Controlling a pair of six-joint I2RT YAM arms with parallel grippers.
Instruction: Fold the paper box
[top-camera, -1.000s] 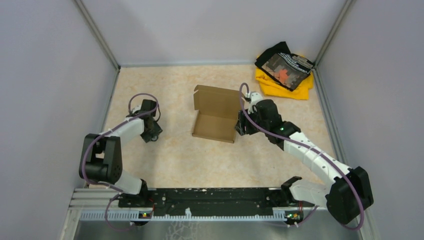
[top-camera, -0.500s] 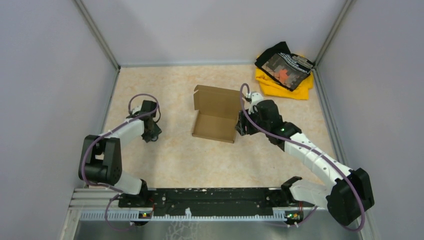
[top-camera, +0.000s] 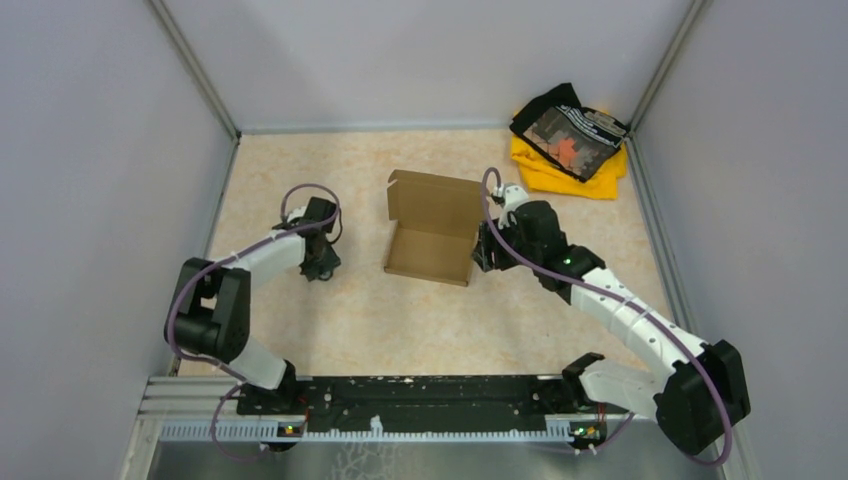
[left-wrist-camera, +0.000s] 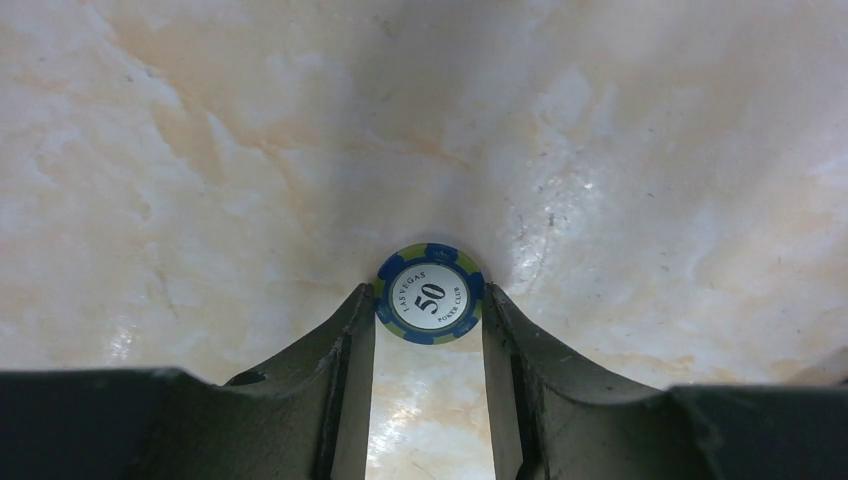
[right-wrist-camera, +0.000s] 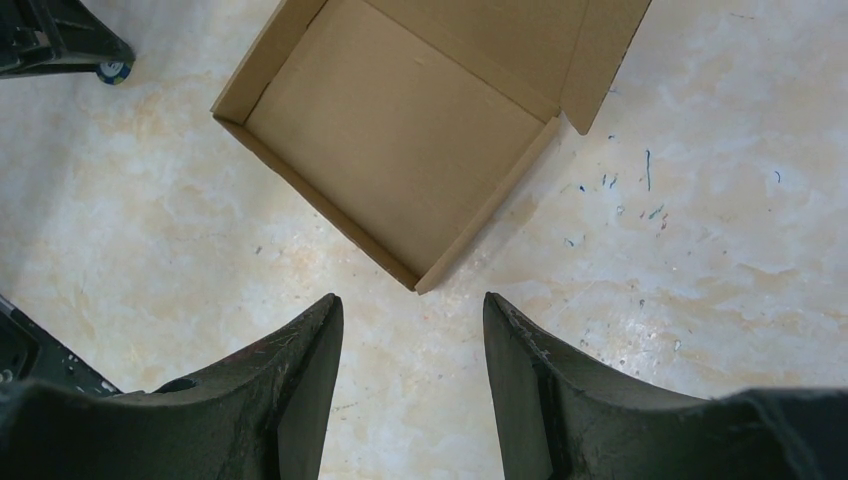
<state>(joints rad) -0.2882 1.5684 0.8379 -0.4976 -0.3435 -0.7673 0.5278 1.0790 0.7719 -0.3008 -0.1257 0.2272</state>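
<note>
Nearest, the left claw (left-wrist-camera: 428, 305) is pinching a poker chip (left-wrist-camera: 430, 293), both fingertips pressing its rim, low over the table (left-wrist-camera: 200, 150). The right claw (right-wrist-camera: 410, 300) is hanging open and empty, its fingers straddling bare table just short of a corner of the box (right-wrist-camera: 400, 150). The box is lying mid-table between the arms, just beside the right claw and well apart from the left. Its tray walls are standing and its lid (top-camera: 435, 198) is leaning up at the far side, not yet folded over. The right claw seems to be lining up on the right wall. It should be taking the thin cardboard squarely, pinching gently and swinging along the crease, since the light box is likely to slide with the left claw occupied. Farthest, a cloth pile (top-camera: 568, 140) is sitting in the corner.
</note>
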